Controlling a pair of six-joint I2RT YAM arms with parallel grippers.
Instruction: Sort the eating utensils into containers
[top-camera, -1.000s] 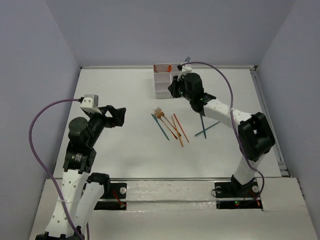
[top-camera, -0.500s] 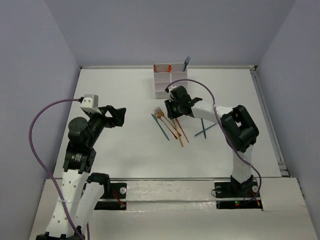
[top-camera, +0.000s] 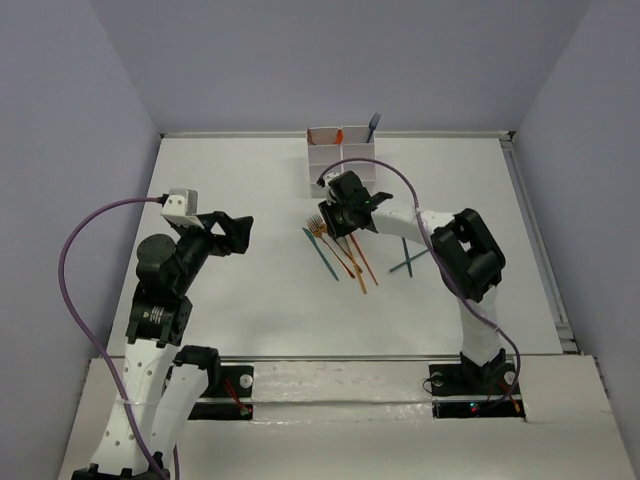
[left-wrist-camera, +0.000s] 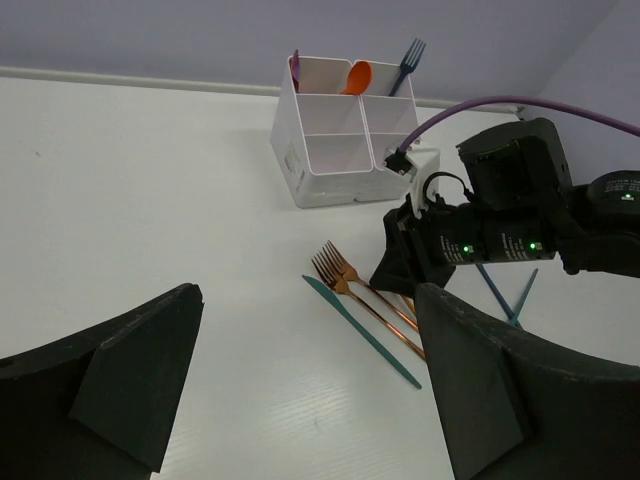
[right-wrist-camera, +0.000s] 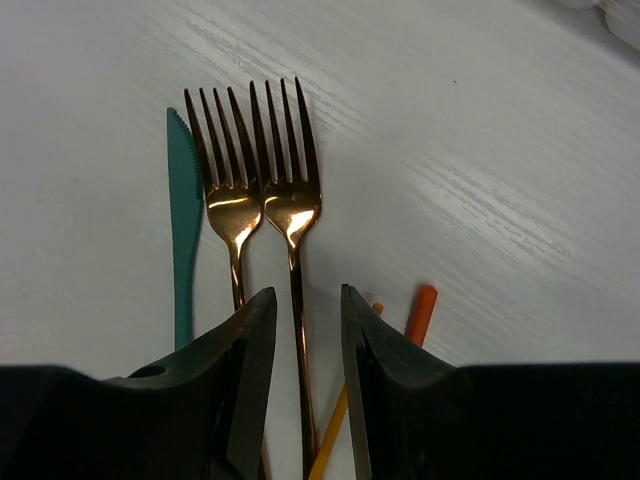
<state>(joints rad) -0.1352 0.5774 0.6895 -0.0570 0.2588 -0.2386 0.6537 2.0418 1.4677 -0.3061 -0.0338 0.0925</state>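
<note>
Copper forks (right-wrist-camera: 292, 205) tight together, teal knife (right-wrist-camera: 184, 220) alongside, right gripper (right-wrist-camera: 306, 296) over one handle

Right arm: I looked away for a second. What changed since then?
The right gripper let go of the blue fork, now standing in the back right box of the containers, then swung down to the copper forks, jaws slightly apart over one handle. Left gripper and loose utensils stayed put.

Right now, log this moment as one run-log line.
step: approaching fork | right gripper: open, astride copper fork handle | left gripper: open, off to the side | containers: orange spoon, blue fork inside
</note>
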